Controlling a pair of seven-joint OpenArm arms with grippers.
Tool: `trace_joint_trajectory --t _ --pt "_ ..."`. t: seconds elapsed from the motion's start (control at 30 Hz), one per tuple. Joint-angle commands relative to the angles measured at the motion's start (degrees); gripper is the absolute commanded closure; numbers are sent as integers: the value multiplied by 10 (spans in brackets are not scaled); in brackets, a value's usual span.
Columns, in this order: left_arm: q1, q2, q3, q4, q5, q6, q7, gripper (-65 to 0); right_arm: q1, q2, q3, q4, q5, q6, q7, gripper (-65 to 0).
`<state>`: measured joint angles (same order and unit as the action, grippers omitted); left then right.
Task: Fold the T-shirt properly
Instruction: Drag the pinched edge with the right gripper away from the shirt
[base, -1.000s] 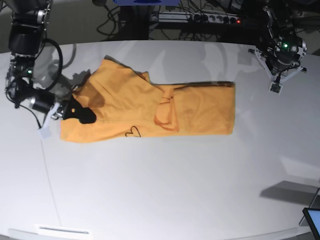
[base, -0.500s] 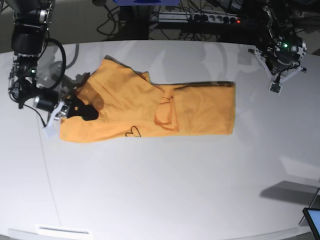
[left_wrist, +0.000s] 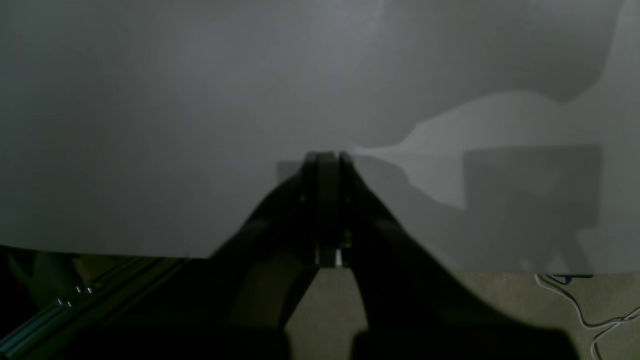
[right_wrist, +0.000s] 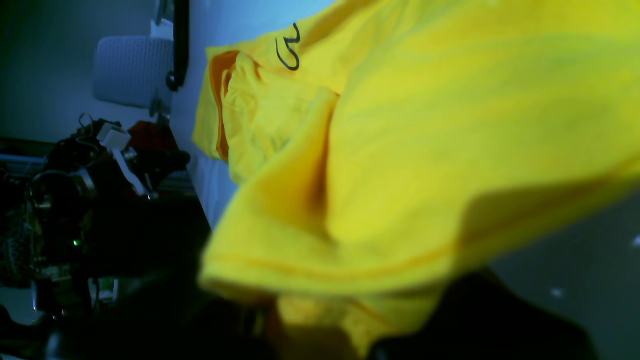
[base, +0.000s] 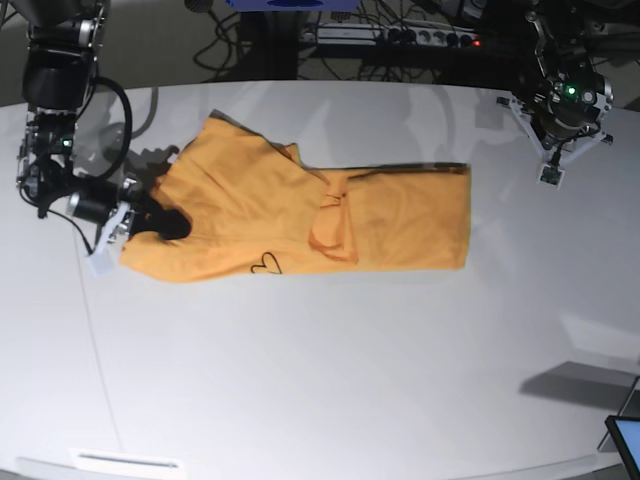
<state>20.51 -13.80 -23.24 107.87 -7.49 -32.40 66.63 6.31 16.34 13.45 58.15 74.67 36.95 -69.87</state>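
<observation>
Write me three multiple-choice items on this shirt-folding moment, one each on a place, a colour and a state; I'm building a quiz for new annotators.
1. Where is the right hand working?
A. at the shirt's end on the base view's left
B. at the shirt's straight edge on the base view's right
C. over bare table, away from the shirt

2. What colour is the T-shirt?
A. navy blue
B. orange-yellow
C. white

3. What state is the left hand in?
A. shut on the shirt
B. wide open over the shirt
C. shut, holding nothing

Key: 1 A, since in the base view the right hand sits on the cloth's end nearest its arm. 2 B, since the cloth reads orange-yellow in both the base and right wrist views. 3 C, since the left wrist view shows the fingers pressed together over the bare table.
</observation>
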Motion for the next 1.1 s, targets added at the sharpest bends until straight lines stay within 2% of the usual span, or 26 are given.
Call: trace_joint_trajectory --t 0.0,0.1,0.23,0.47,0.67,0.87,1.07 --pt "0 -8 -4 9 5 3 -4 0 -16 5 -7 -17 -59 -58 -24 0" --pt "0 -8 -4 10 5 3 -4 0 -16 15 -7 -16 -59 -125 -7 0" --pt "0 -8 -4 9 5 3 -4 0 -20 30 -7 14 -59 -171 27 0" --pt "0 -8 -4 8 5 3 -4 0 -19 45 -4 35 -59 -202 32 0" --pt "0 -8 -4 9 5 3 -4 0 -16 64 -4 35 -59 -202 33 0" --pt "0 -8 -4 9 5 3 -4 0 -15 99 -6 38 -59 -203 56 0" --pt "-1 -8 -4 8 5 3 -4 0 -15 117 -7 61 -59 -241 56 0"
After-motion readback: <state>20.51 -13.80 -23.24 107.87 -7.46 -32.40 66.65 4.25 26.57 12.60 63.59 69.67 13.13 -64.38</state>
